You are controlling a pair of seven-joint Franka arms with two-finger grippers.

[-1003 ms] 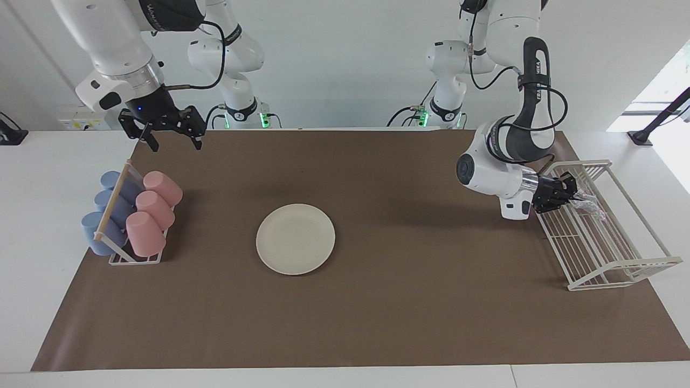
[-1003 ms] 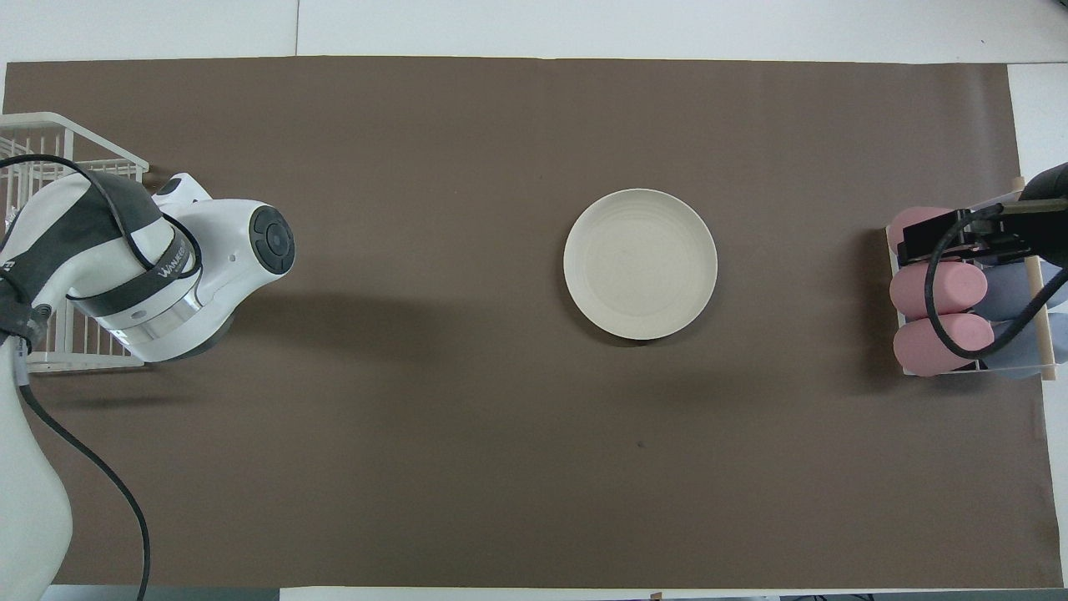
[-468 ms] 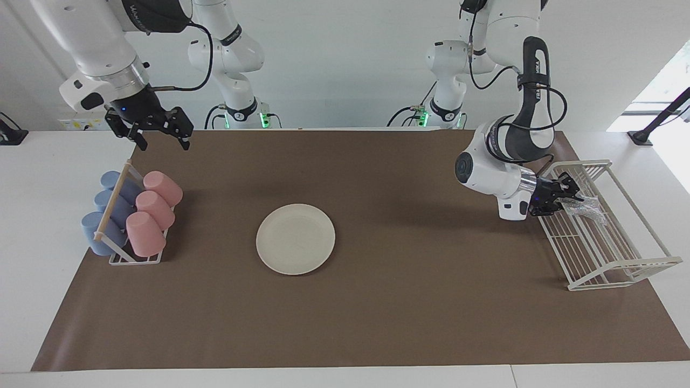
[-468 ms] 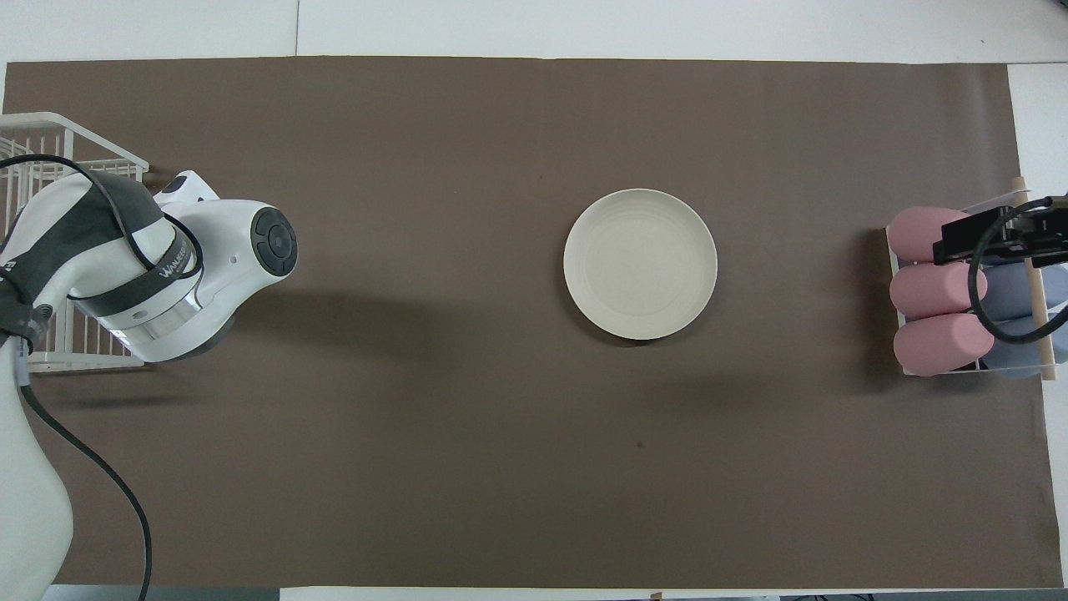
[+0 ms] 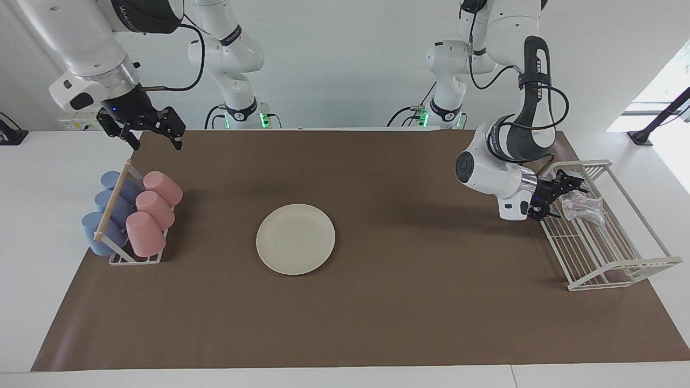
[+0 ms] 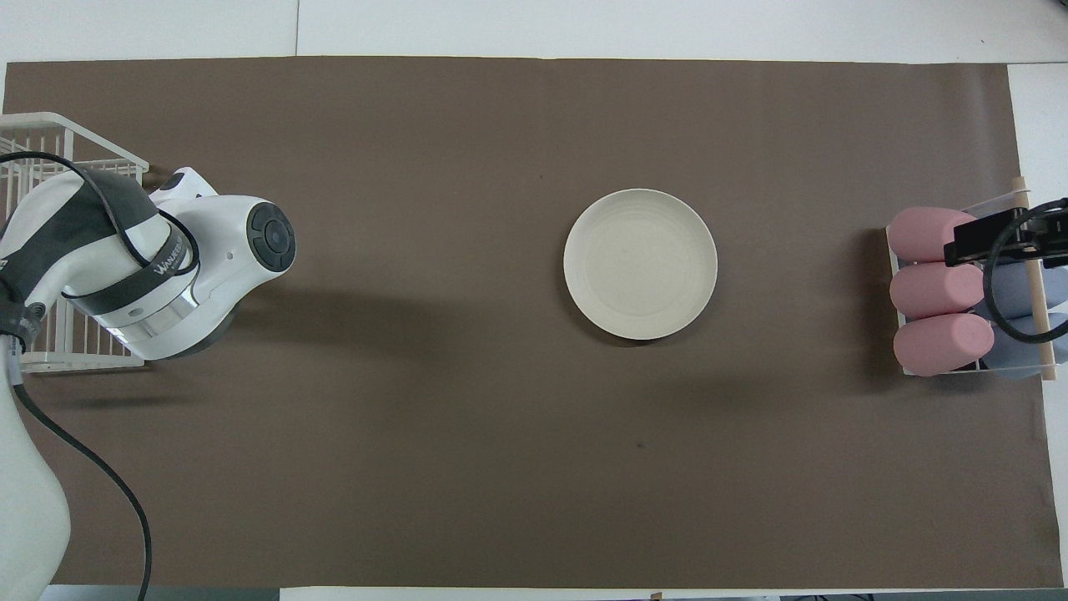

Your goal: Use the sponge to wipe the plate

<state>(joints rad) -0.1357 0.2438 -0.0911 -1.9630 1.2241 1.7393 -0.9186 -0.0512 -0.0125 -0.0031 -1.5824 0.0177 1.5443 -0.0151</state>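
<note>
The cream-white plate (image 5: 295,238) lies flat on the brown mat at the middle of the table; it also shows in the overhead view (image 6: 640,264). The silvery speckled sponge (image 5: 583,207) lies in the white wire rack (image 5: 620,264) at the left arm's end. My left gripper (image 5: 558,198) is open beside the sponge at the rack's edge, apparently just clear of it. In the overhead view the left arm's wrist hides both gripper and sponge. My right gripper (image 5: 155,141) is open and empty, raised near the cup rack; part of it shows in the overhead view (image 6: 997,238).
A small rack at the right arm's end holds pink cups (image 5: 153,207) and blue cups (image 5: 108,210) lying on their sides, also seen in the overhead view (image 6: 939,288). The brown mat (image 5: 377,312) covers most of the table. The wire rack's corner shows in the overhead view (image 6: 50,133).
My left gripper has drawn back a little from the sponge and spread its fingers; the sponge stays in the wire rack. My right gripper has moved toward the right arm's end.
</note>
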